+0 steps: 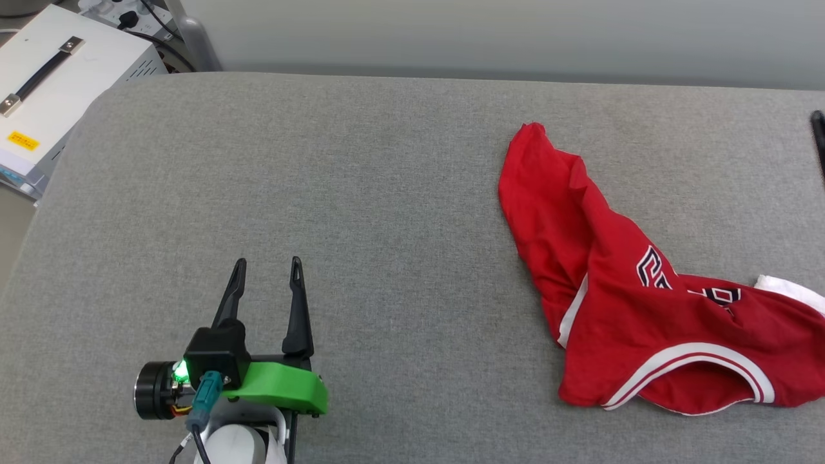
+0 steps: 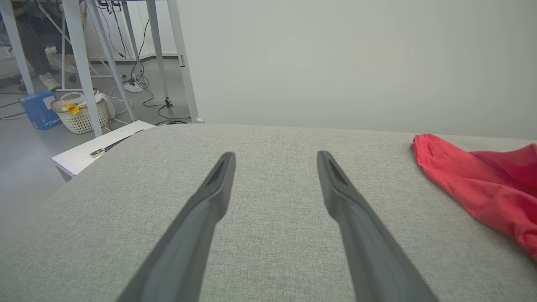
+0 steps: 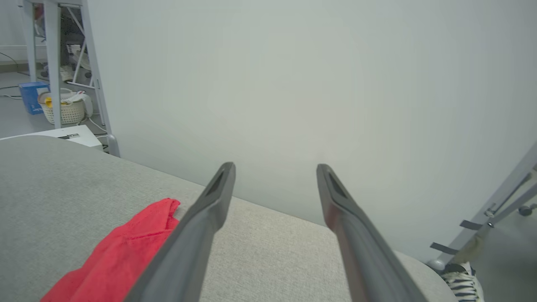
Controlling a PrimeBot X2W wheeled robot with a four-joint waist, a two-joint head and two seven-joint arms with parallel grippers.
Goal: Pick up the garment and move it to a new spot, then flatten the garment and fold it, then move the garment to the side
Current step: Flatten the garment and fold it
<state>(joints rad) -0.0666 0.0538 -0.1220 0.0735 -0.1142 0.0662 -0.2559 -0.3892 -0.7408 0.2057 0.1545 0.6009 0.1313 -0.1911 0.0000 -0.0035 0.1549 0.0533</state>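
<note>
The garment (image 1: 619, 290) lies crumpled on the right half of the grey padded table (image 1: 361, 193), red with dark lettering, striped trim and a white sleeve at its right end. My left gripper (image 1: 267, 263) is open near the front left, held high over bare table and well apart from the garment. In the left wrist view the left gripper (image 2: 275, 156) has nothing between its fingers, and the garment (image 2: 482, 184) lies to its right. My right gripper (image 3: 275, 167) is open above the table's far right, with the garment (image 3: 121, 256) below and to its left.
A white case with a black handle (image 1: 51, 84) stands off the table's far left corner. A grey wall runs behind the table. On the floor are a basket (image 2: 82, 115) and metal frame legs (image 2: 180, 63). A person's shoe (image 3: 461, 281) is by the right end.
</note>
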